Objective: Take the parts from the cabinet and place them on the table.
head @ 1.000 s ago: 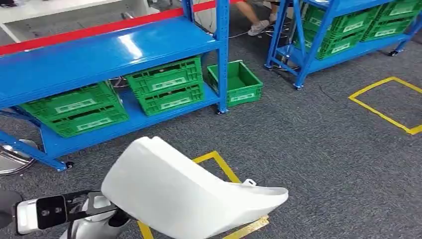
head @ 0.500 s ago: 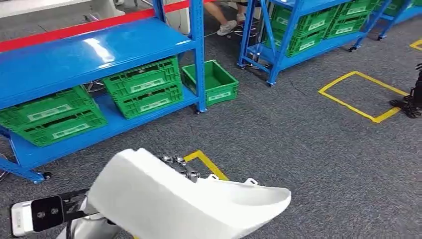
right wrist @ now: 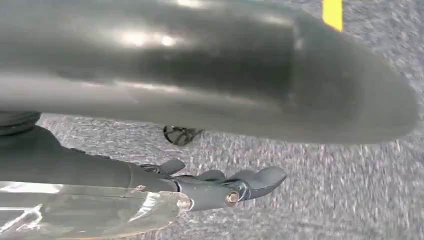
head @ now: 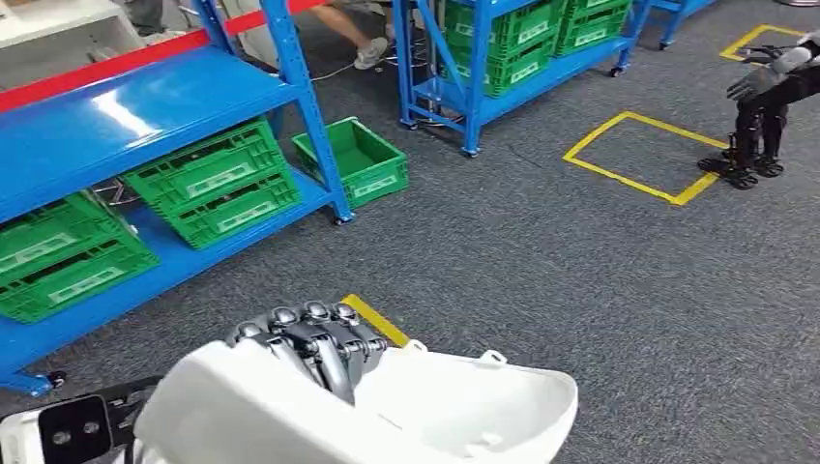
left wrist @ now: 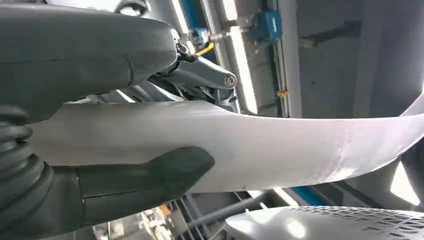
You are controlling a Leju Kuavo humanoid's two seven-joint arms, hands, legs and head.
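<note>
I carry a large white curved part (head: 435,411) low in front of me in the head view. My left hand (head: 309,338) grips it, its fingers curled over the far edge. In the left wrist view the grey thumb (left wrist: 150,175) presses one face of the white part (left wrist: 300,145) and the metal fingers (left wrist: 210,80) lie on the other face. In the right wrist view my right hand (right wrist: 235,185) stretches its fingers over the carpet with nothing in them, and its dark grey thumb is above, apart from them.
A blue rack (head: 145,116) with green crates (head: 213,179) stands at the left, and a loose green crate (head: 353,159) lies beside it. A second rack (head: 503,58) is behind. Yellow tape squares (head: 643,159) mark the grey carpet. Another robot (head: 764,106) stands far right. A person's legs (head: 353,34) show at the back.
The camera has turned right, so racks and crates slid left and another robot came into sight. My left hand's fingers now show over the part's far edge.
</note>
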